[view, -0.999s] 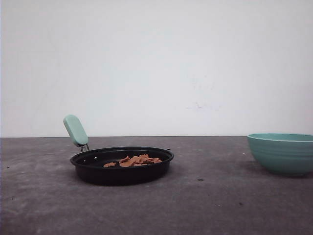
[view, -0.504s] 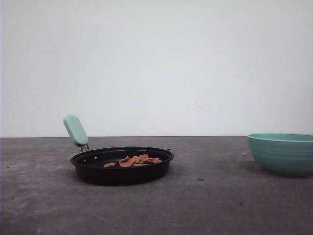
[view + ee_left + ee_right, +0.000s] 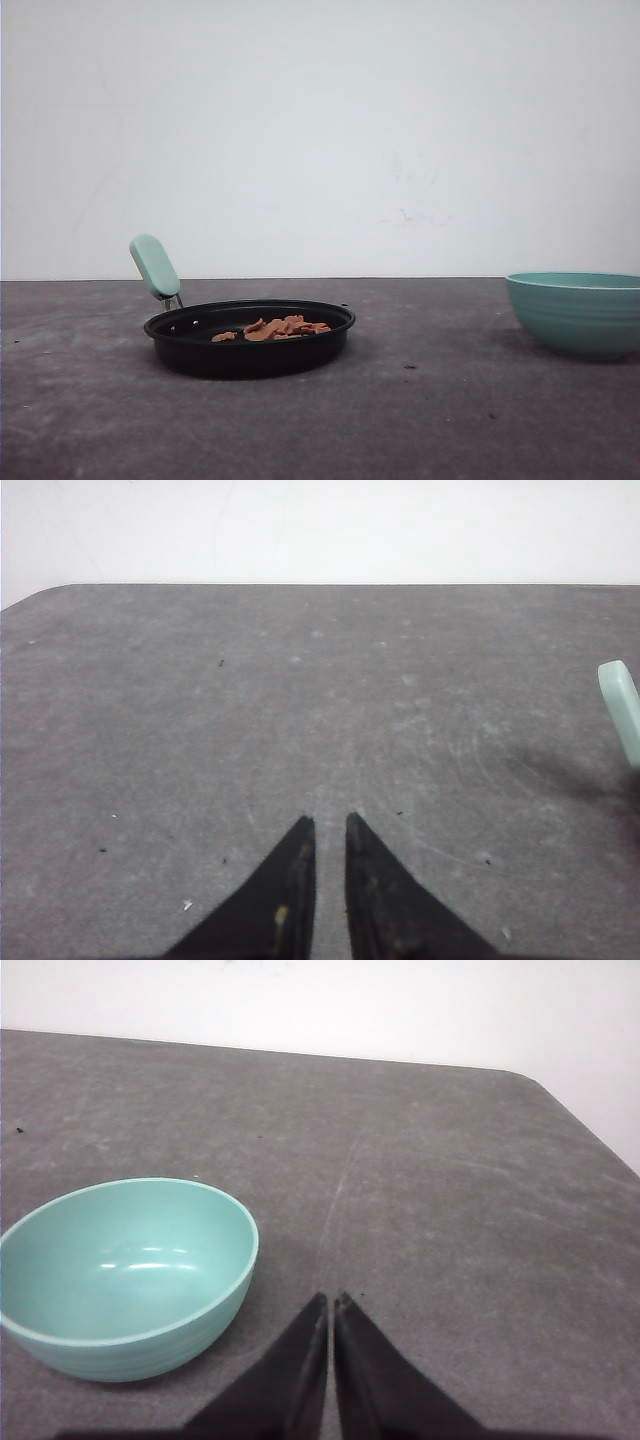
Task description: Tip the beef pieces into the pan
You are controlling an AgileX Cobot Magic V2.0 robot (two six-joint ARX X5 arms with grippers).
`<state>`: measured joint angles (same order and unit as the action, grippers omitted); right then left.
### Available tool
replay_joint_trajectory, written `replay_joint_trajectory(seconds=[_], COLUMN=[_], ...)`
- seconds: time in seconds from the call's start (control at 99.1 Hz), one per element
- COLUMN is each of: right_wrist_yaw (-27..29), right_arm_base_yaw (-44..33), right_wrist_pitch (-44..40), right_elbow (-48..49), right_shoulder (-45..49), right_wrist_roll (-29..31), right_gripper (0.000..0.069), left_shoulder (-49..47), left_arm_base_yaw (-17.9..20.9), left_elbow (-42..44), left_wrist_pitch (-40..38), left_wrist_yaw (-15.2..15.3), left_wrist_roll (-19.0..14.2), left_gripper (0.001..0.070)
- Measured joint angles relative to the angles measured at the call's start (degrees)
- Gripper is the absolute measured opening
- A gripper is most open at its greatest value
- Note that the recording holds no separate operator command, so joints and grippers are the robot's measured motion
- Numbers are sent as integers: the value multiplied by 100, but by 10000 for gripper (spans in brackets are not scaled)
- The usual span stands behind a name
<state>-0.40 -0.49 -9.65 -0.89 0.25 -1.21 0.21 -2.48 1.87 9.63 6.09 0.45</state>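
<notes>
The beef pieces (image 3: 272, 328) lie in a low heap inside the pan (image 3: 250, 338), which sits flat on the gray table (image 3: 420, 420) toward my left side, its mint-green handle (image 3: 154, 266) angled up and away to the left. By the look of it the pour is still to come: the teal bowl (image 3: 576, 312), standing well apart on my right, shows a bare, glossy inside in my right wrist view (image 3: 125, 1270).

My left gripper (image 3: 328, 825) hangs over bare table with its two dark tips drawn nearly together, a thin slit of table between them, and nothing in them. My right gripper (image 3: 331, 1303) has its tips pressed all but touching, also with nothing in its hold, and the bowl sits just beside it.

The relation that matters now is a simple one. The pan lies on my left arm's side, and a sliver of green at the edge of my left wrist view is, I think, the tip of that handle (image 3: 623, 705), though too little of it shows to be sure. The handle's long axis runs up and outward from the pan's rim, so my left arm is the nearer one to it, while my right is nearer the bowl. I judge the beef is still left to tip.
</notes>
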Motion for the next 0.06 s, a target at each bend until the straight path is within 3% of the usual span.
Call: replay_joint_trajectory(seconds=[0.061], right_wrist_yaw=[0], right_arm_base_yaw=[0], right_wrist_pitch=[0], right_elbow=[0], right_shoulder=[0], right_wrist_roll=[0], right_gripper=[6], left_shoulder=[0], left_arm_base_yaw=[0], left_elbow=[0], left_wrist_pitch=[0], left_wrist_yaw=[0], left_wrist_roll=[0], left_gripper=[27])
